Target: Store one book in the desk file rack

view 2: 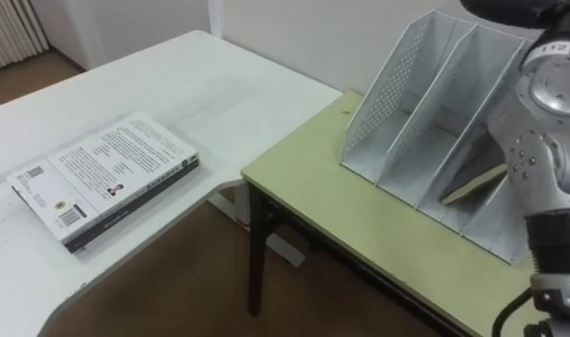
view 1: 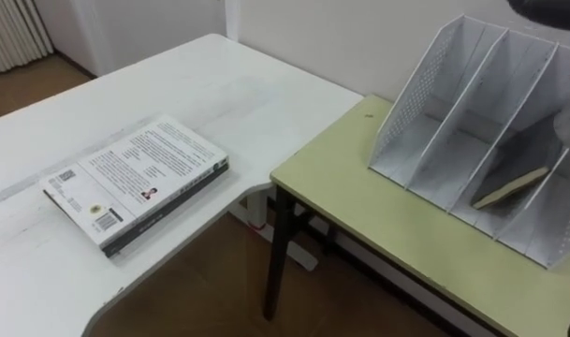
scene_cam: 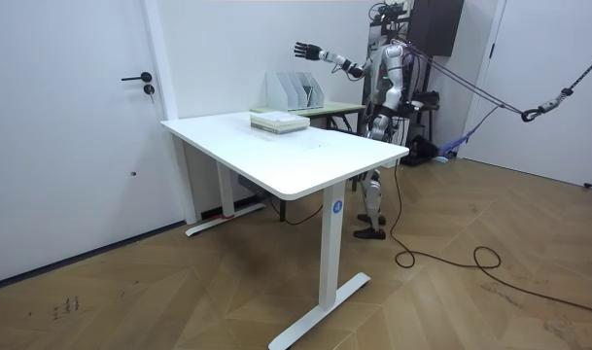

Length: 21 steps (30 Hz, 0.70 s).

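On the left, the white table [view 1: 219,84] carries a stack of books [view 1: 139,178] near its front edge. Right of it stands the smaller green table [view 1: 359,206], bearing a white perforated file rack [view 1: 420,94]. One tan book [view 1: 514,187] already leans, tilted, in what seems the rack's third slot from the left.

In the room view the robot stands at the far end of the tables, its right hand [scene_cam: 308,50] raised above the rack, fingers spread wide and holding nothing. The left hand [scene_cam: 373,121], low by the body, is too small to judge.

The storing looks all but done. The right forearm is close to the rack's right end, so it should lift up and away, clear of the dividers, without nudging the light rack.

The top book's cover shows blocks of print and barcodes, too small to read.
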Available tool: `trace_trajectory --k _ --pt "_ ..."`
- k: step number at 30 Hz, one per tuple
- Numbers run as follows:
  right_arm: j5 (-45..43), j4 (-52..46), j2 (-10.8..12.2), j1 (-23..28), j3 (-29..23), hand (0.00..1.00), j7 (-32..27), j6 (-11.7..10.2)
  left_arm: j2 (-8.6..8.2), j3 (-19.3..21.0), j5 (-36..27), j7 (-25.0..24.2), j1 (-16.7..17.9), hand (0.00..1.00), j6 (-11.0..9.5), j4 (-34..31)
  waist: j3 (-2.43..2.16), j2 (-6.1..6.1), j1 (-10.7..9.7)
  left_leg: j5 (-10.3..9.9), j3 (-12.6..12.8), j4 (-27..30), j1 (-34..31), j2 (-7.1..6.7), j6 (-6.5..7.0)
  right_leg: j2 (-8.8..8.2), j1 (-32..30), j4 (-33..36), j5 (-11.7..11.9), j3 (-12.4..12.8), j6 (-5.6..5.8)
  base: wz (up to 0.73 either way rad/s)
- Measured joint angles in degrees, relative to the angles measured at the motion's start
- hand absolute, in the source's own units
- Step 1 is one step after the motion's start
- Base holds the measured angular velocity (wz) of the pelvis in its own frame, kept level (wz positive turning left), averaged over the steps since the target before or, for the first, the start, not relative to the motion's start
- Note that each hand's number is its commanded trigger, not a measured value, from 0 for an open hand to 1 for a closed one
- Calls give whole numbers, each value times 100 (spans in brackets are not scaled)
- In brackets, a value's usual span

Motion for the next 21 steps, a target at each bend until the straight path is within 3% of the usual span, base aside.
trace_trajectory --k 3,10,12,14,18,21 --pt "514 -474 -13 105 92 0 968 -2 3 90 160 -74 -29 0 -11 -9 7 1 -32 -6 1 9 -29 28 -8 13 -7 5 13 -18 -18 0" --pt "557 -1408 -164 555 621 0 3272 0 79 213 298 -346 -28 0 -15 -48 12 -34 -40 -10 -45 34 -113 41 -18 30 -33 12 20 -20 -29 3" --pt "483 -1634 -396 720 924 0 3921 -2 171 201 301 -496 -48 0 -11 -48 -7 -102 -13 -12 -60 33 -114 41 -21 32 -36 6 19 -16 -29 4" --pt "144 -1803 -547 970 1161 0 4466 -1 270 204 297 -604 -60 0 -3 18 -16 -188 39 -12 -62 41 -88 47 -25 38 -28 4 19 9 -29 2" --pt "-1143 -1766 -573 1710 1795 0 5531 116 357 192 300 -735 -386 0 35 345 38 -353 327 -11 -22 56 -102 51 -27 39 -41 -3 25 68 -29 -5" --pt "-2033 -1354 -559 2406 2249 0 6330 187 356 -54 296 -851 -675 0 67 585 69 -304 546 -51 -66 108 -118 43 5 37 -9 -24 62 30 12 8"
